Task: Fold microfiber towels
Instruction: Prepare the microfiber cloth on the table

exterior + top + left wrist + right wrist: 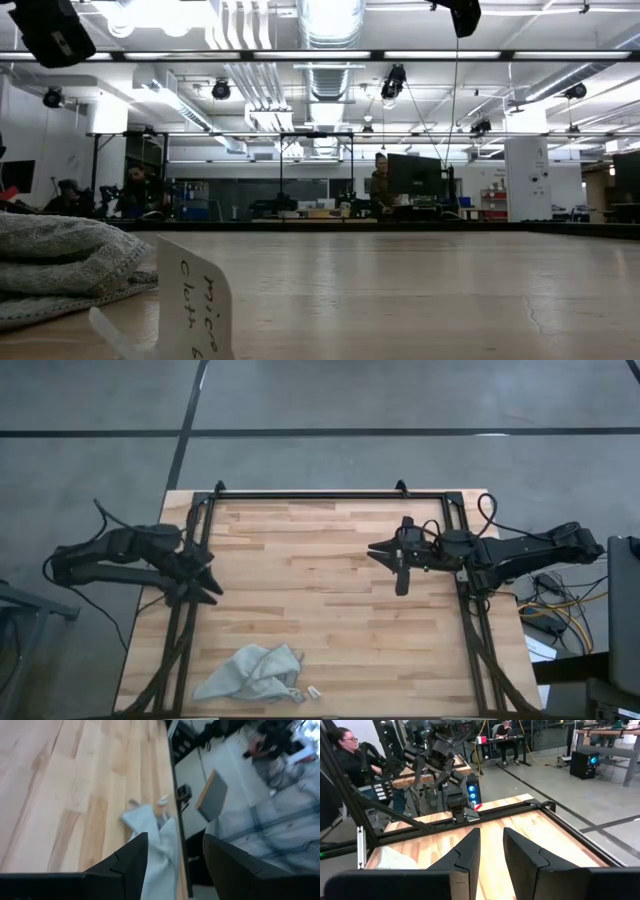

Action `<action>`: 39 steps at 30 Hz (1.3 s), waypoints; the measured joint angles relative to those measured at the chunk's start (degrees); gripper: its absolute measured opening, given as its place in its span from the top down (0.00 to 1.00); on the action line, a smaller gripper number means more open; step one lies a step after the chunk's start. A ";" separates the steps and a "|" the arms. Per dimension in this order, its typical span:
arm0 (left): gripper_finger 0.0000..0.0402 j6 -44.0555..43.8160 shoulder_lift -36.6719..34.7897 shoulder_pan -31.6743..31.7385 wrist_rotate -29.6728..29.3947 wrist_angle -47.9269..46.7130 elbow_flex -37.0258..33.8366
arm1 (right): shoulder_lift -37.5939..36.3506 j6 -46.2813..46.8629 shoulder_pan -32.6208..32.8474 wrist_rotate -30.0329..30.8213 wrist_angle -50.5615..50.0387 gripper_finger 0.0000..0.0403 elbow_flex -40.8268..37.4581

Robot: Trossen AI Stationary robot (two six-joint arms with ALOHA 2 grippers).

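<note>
Towel (250,673) lay crumpled near the bench (330,610) edge. Both hands gaped empty: left hand (205,582), right hand (385,555). Best first move: pinch one corner, spread flat.

Wooden table (340,610), crumpled grey-green towel (250,673), perhaps a label card (313,691)

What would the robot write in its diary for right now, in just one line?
towel: crumpled, near table edge, unfolded | left pincer: open, above left table side, empty | right pincer: open, above right table side, empty | fold: not started

Bright ceiling lights (330,20) glare; left wrist view motion-blurred.
</note>
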 joint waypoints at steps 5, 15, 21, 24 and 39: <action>0.51 3.80 1.91 -0.11 0.15 -1.18 -0.03 | -0.09 2.85 0.02 -0.03 0.02 0.80 0.00; 0.52 15.06 5.68 -2.89 -7.97 -1.22 0.81 | 2.96 4.65 -0.15 0.15 -0.84 0.83 -0.02; 0.58 15.61 6.73 -6.01 -11.26 -3.82 3.31 | 5.72 4.69 -0.92 0.22 -0.75 0.82 -0.02; 0.61 15.62 7.07 -7.72 -14.16 -6.95 4.97 | 7.77 4.58 -1.06 -0.05 -0.88 0.81 1.06; 0.63 5.10 11.58 -13.66 -15.87 -9.64 8.34 | 23.45 -5.56 -2.37 1.04 -19.90 0.80 25.78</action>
